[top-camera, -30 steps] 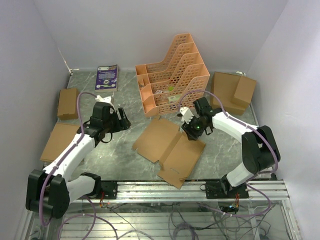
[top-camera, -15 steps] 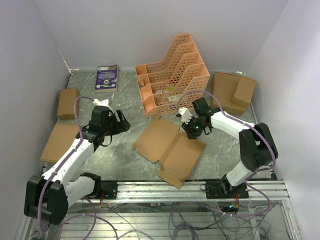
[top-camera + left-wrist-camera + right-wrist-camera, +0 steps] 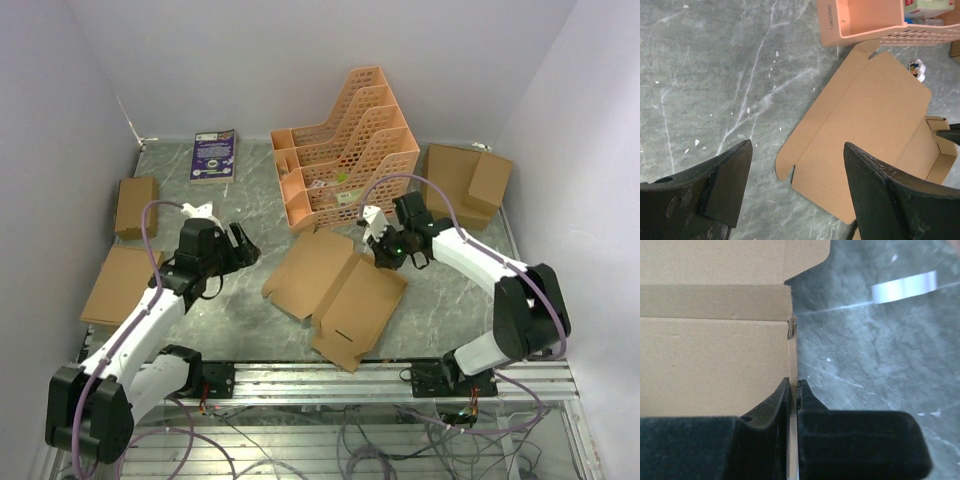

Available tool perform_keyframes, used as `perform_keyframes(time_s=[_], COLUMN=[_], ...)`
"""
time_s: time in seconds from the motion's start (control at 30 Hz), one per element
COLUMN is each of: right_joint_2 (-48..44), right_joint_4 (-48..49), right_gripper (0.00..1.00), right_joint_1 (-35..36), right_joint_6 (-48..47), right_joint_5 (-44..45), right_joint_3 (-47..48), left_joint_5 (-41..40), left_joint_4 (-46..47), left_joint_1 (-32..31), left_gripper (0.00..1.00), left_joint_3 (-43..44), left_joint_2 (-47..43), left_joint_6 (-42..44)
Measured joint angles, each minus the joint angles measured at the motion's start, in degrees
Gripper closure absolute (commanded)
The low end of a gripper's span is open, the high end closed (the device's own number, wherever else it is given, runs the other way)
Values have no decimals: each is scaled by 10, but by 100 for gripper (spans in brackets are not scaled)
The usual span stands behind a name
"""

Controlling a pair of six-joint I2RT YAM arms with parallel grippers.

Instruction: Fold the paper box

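Two arms reach up from the bottom edge of the overhead view across a grey marbled table [image 3: 450, 300]. The orange lattice file rack [image 3: 345, 150] stands at upper centre. Just below it, at the middle of the frame, the paper box [image 3: 335, 290] lies as an open brown die-cut sheet, its flaps spread, with one corner close to the rack's foot. Ready-made cardboard boxes [image 3: 465, 180] are stacked at the upper right. A flat cardboard sheet [image 3: 115, 283] lies at the left edge, with a smaller closed box [image 3: 134, 205] above it and a purple booklet [image 3: 214, 154] at the upper left.

The right gripper [image 3: 385, 250] sits at the sheet's upper right edge. In its wrist view the jaws are pinched together on the thin cardboard edge [image 3: 715, 355], with bare table to the right of them.

The left gripper [image 3: 245, 245] hangs left of the sheet with its jaws spread wide and nothing between the fingers [image 3: 725, 180].
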Motion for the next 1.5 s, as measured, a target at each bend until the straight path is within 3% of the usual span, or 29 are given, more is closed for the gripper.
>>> perform_keyframes(time_s=[0.23, 0.6, 0.8, 1.17, 1.37, 1.5], right_joint_2=[-77, -115, -116, -116, -116, -116], right_joint_4=[7, 6, -13, -49, -55, -58], right_gripper=[100, 100, 100, 100, 100, 100], right_joint_1=[-8, -31, -33, -33, -34, -34], right_joint_6=[2, 20, 26, 33, 38, 44], right_joint_5=[-27, -56, -80, -101, -107, -115], right_joint_3=[11, 74, 87, 136, 137, 140], left_joint_5=[-3, 46, 79, 143, 148, 148], left_joint_4=[41, 116, 79, -78, -140, -107], left_joint_1=[0, 35, 35, 35, 35, 35], left_gripper=[6, 7, 7, 0, 1, 1], left_joint_3=[-44, -140, -146, -145, -130, -150], left_joint_2=[-91, -171, -264, -425, -429, -422], left_joint_6=[-22, -174, -276, -488, -537, -564])
